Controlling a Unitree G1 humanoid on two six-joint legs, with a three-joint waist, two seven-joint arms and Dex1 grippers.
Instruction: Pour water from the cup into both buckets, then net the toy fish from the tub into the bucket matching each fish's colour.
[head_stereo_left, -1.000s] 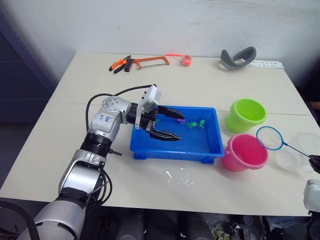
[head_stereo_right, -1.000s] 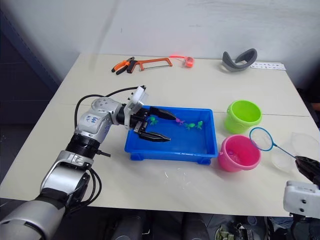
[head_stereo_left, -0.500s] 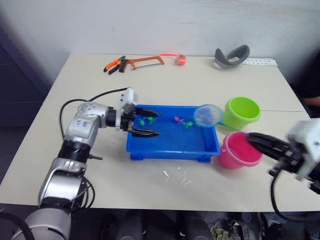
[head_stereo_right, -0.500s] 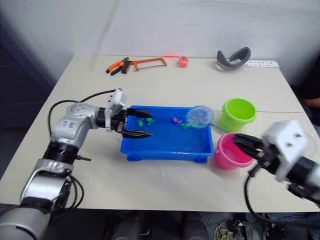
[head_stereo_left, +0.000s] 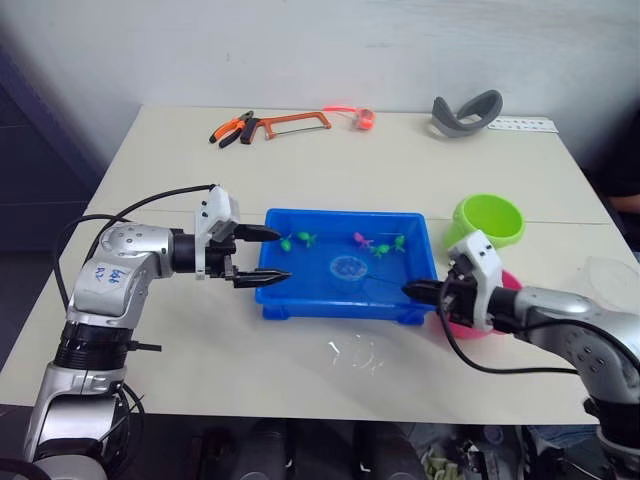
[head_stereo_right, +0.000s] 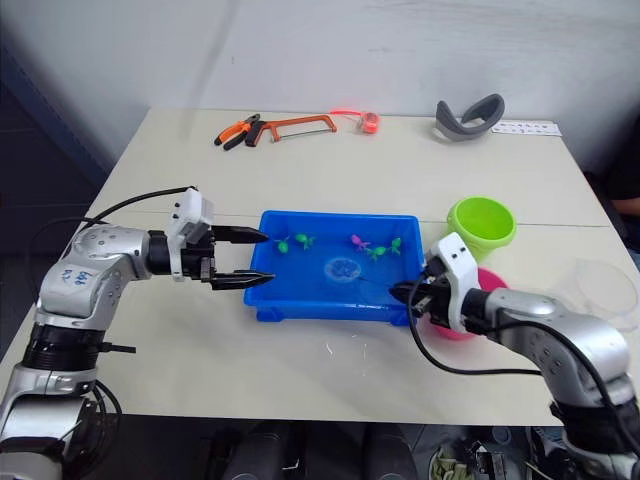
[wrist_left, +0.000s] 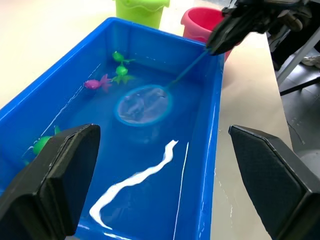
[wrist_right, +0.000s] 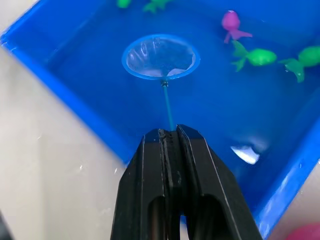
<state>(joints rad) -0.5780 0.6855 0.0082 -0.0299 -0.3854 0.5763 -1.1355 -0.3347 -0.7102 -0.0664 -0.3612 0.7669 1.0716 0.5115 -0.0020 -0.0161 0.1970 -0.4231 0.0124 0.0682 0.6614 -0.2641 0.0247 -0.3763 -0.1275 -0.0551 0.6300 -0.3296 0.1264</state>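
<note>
My right tool is pinched shut on the thin blue handle of the net, near the handle's end, and the hoop lies low in the middle of the tub, at the centre of the head view. My left tool stands wide, its two fingers spread at the tub's left rim, holding nothing.

The fish sit along the far wall of the tub: a pink one with green ones beside it toward the upper right, and two more green ones toward the upper left. None is in the hoop. The green bucket and the pink bucket stand just right of the tub; the cup is at the right edge of the desk.

I judge the net light but whippy: held so far back, the hoop will lag and wobble, and the mesh is soft. The fish look tiny, slick and buoyant, so a scoop from beneath should serve better than a chase. The tub may slide, so my left tool could brace its rim.
</note>
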